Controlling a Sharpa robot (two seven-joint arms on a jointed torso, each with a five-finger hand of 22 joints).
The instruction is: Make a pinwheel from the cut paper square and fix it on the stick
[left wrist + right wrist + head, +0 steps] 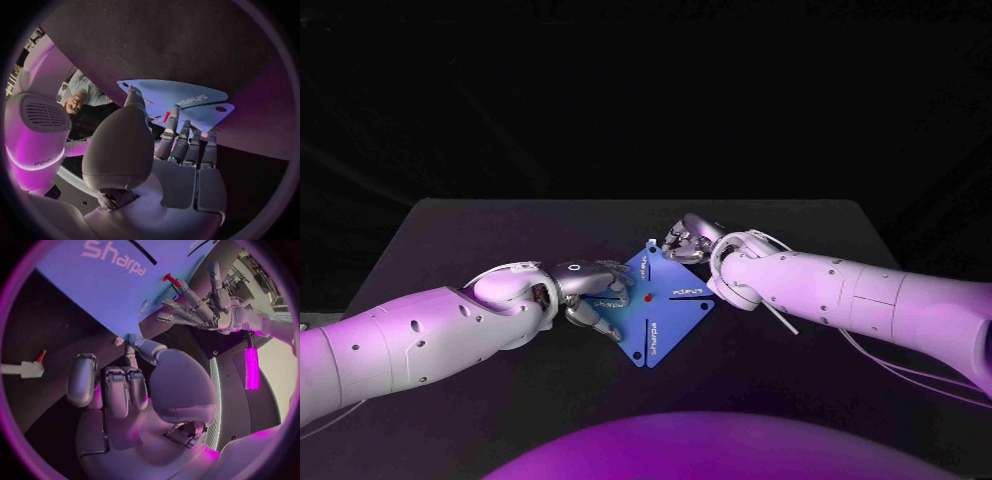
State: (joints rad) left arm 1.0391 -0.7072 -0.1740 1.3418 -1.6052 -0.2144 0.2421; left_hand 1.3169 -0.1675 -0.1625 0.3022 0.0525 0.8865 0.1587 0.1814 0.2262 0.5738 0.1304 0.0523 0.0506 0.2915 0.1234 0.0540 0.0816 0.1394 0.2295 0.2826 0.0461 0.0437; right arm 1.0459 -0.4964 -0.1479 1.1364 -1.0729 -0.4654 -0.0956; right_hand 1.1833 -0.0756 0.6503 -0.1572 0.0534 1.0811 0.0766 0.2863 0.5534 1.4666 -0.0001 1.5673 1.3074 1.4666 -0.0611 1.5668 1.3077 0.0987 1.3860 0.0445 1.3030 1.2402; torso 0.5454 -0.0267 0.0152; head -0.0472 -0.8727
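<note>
left hand [169, 170] has got the blue paper square [181, 97] by its edge, tiny red pin [166, 118] right by the fingertips [177, 114]

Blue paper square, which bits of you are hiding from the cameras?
- Head view: the blue paper square's left corner, covered by the left hand.
- Right wrist view: the stick, cut off by the circle's rim.
</note>
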